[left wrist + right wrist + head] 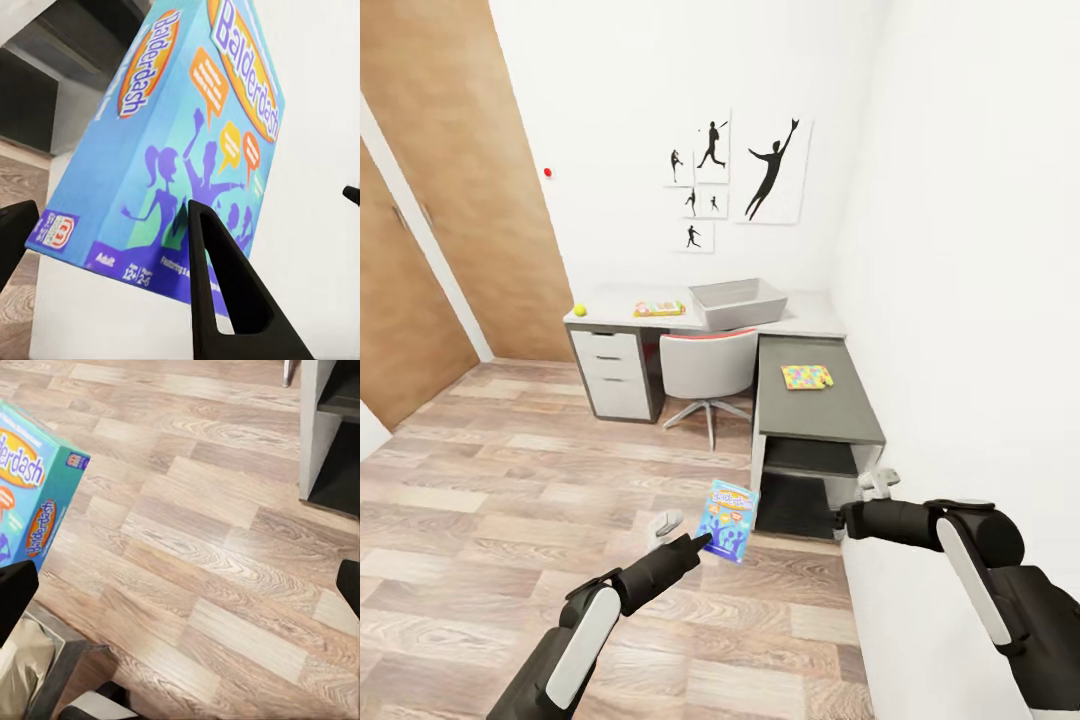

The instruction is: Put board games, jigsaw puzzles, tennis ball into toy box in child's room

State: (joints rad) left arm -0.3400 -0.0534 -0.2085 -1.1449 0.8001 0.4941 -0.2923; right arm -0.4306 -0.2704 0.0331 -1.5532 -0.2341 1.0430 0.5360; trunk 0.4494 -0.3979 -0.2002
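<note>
Left pincer (705, 543): pinching the blue board game (728, 520) by its lower edge; in the left wrist view one dark finger (225, 285) lies across the box's front face and the other finger (13, 236) shows at the box's far corner.
Blue board game: held upright and slightly tilted above the wood floor (510, 500), clear of the floor, just short of the dark cabinet section (815, 405).
Right pincer (878, 484): held beside the cabinet's open lower shelf, close to the right wall; its fingertips sit at opposite borders of the right wrist view, spread wide, with nothing between them.
Surface (810, 315): pale L-shaped top in the far corner, its back and right edges against the white walls.
Toy box (738, 302): pale grey bin on the surface, near the back wall, behind the chair (708, 365).
Tennis ball (579, 310): at the surface's left front corner, close to the edge.
Jigsaw puzzle (806, 376): flat on the dark cabinet section, set well in from its edges.
Flat colourful toy (659, 308): on the surface between ball and toy box; too small to tell which kind.
Open room: wide bare floor to the left of the arms, up to the wooden doors (450, 200).
</note>
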